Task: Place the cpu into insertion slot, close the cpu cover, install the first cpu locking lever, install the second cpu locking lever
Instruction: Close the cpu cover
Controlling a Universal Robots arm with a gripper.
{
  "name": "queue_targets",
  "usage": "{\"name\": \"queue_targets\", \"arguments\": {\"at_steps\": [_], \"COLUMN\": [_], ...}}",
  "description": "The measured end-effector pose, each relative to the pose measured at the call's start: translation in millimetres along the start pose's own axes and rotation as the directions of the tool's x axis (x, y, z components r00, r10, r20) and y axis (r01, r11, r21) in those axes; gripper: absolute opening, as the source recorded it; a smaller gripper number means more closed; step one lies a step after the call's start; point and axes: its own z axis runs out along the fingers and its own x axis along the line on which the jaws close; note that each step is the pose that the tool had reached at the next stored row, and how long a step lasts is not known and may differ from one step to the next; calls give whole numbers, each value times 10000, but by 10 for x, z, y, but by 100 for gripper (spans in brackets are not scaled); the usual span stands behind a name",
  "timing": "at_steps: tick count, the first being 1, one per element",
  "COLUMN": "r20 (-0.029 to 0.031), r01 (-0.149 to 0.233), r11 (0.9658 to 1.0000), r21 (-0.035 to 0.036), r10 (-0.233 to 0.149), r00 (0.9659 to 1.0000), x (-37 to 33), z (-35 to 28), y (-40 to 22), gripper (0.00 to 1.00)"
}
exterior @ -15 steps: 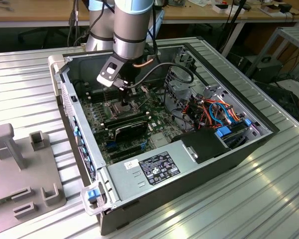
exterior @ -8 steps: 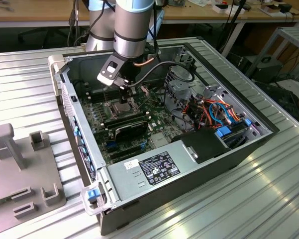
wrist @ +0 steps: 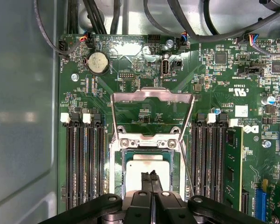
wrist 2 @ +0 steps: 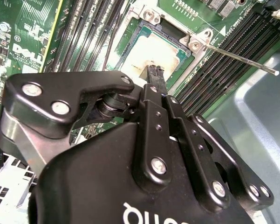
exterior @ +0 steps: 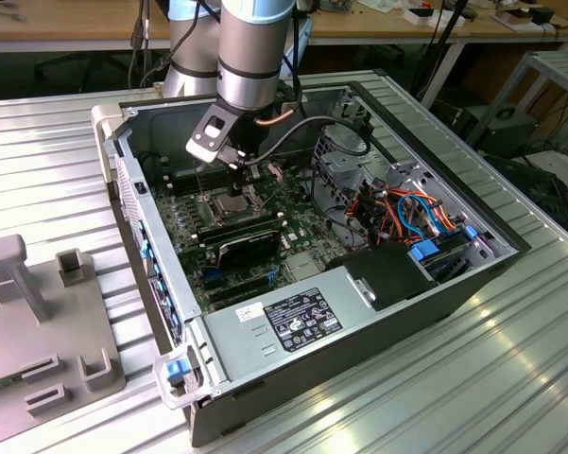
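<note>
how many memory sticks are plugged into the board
1. A green memory stick stands in the slot bank on the side of the cpu away from the case wall. Other slots look empty, though the gripper hides some ends.

Green circuit-patterned board (wrist: 223,93); pale silver-grey cpu (wrist: 134,172); silvery cover (wrist: 130,96); black memory slots (wrist: 81,163); black tool (wrist: 151,177); grey arm (exterior: 255,57) with blue band; ribbed silver desk (exterior: 473,378).

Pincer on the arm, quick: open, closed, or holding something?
Pincer: closed, fingertips together, holding nothing, poised over the flat silver-grey square cpu.
</note>
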Motion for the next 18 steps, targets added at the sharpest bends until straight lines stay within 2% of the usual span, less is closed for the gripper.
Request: {"name": "queue_targets", "arguments": {"at_steps": [6, 13, 18], "r20": [1, 2, 1], "r01": [0, 0, 1], "r11": [10000, 10000, 10000], "r21": [1, 1, 0], "r10": [0, 0, -1], "r00": [10000, 10000, 10000], "x": [-1, -2, -2], "z": [-24, -113, -116], "y": [0, 3, 3], "gripper": [11, 11, 11]}}
